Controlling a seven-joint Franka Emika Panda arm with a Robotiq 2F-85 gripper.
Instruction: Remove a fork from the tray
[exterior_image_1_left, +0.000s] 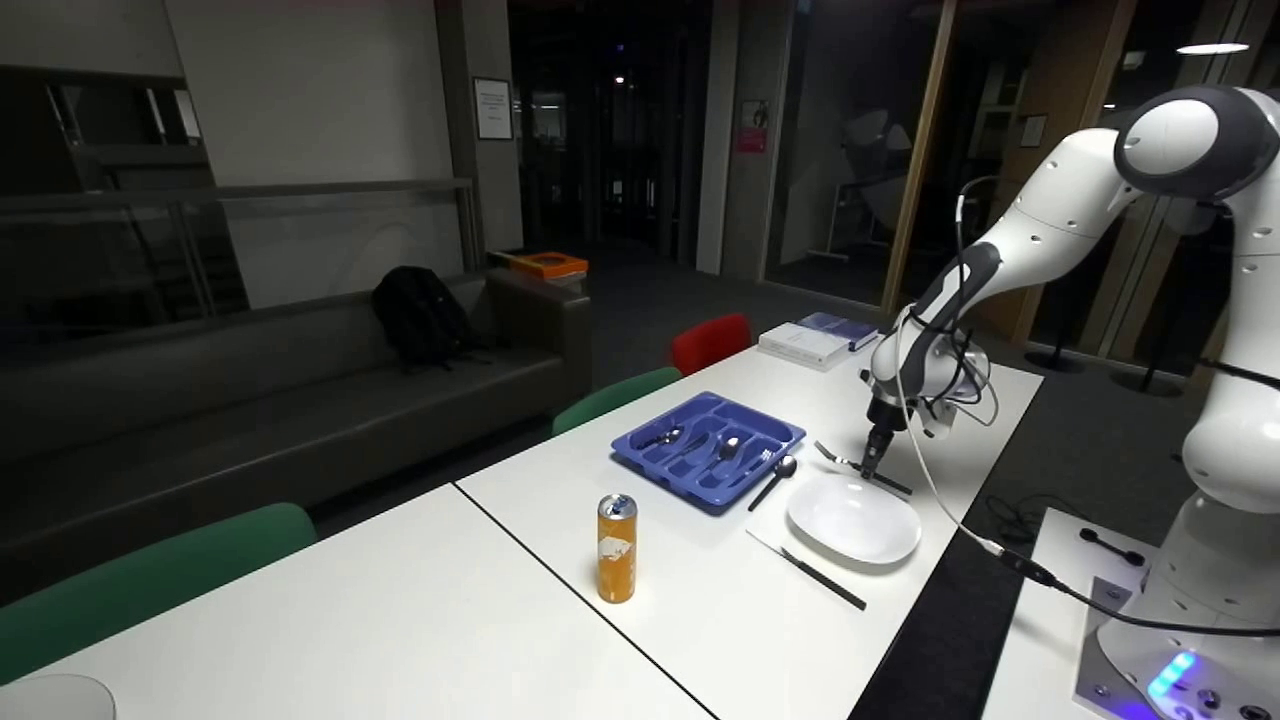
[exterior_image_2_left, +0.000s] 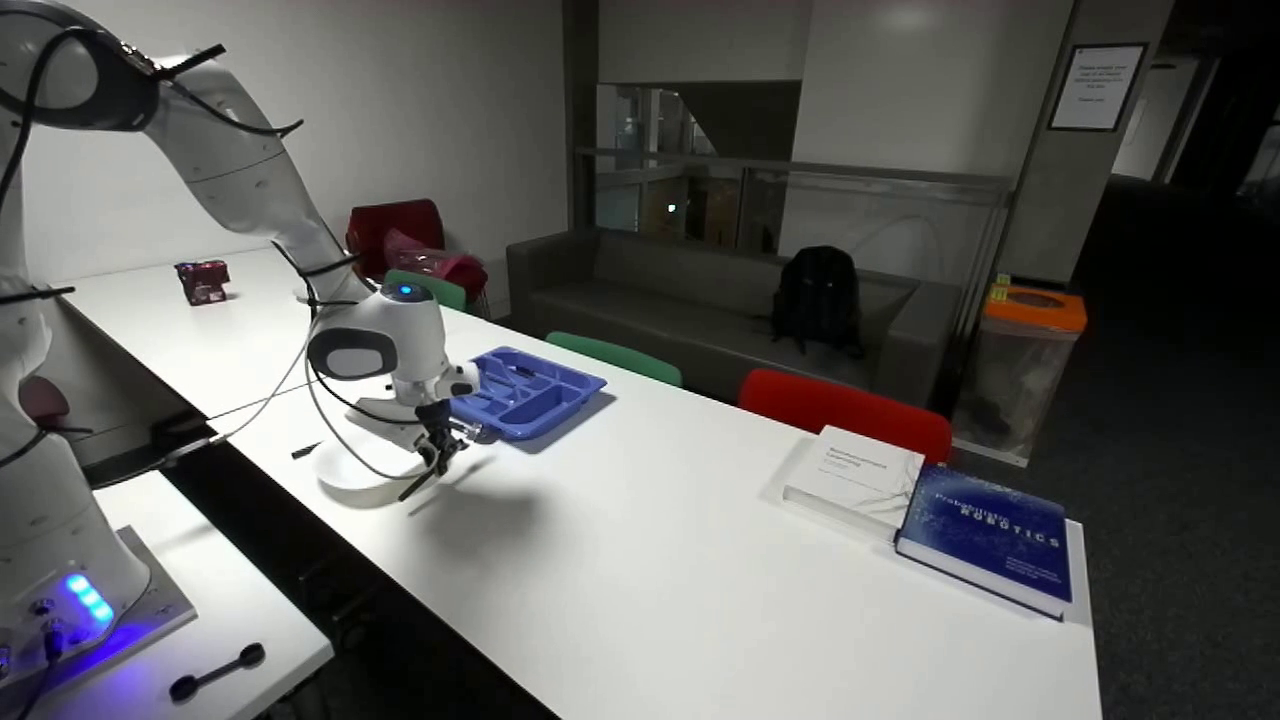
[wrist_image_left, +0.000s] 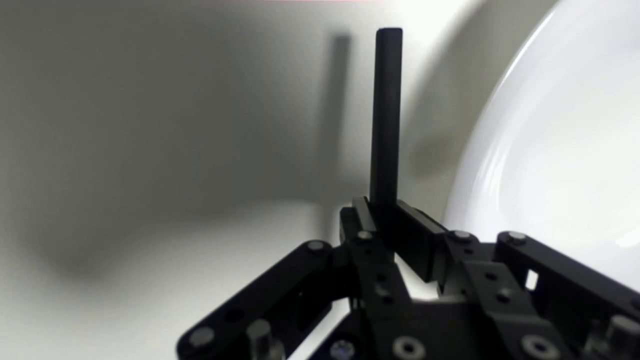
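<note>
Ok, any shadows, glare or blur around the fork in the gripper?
Wrist view: the fork casts a soft shadow on the table, and glare streaks the white plate near its rim. In an exterior view: a blurry shadow darkens the table near the gripper. In both exterior views: the sofa is dim beyond the bright table.

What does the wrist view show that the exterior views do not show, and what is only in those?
Only the wrist view shows clearly how the jaws stand: shut on the fork, one at each side.

Only the exterior views show the tray, blue book, backpack and sofa.

Shared by all: the plate, the jaws and at least part of the fork.
</note>
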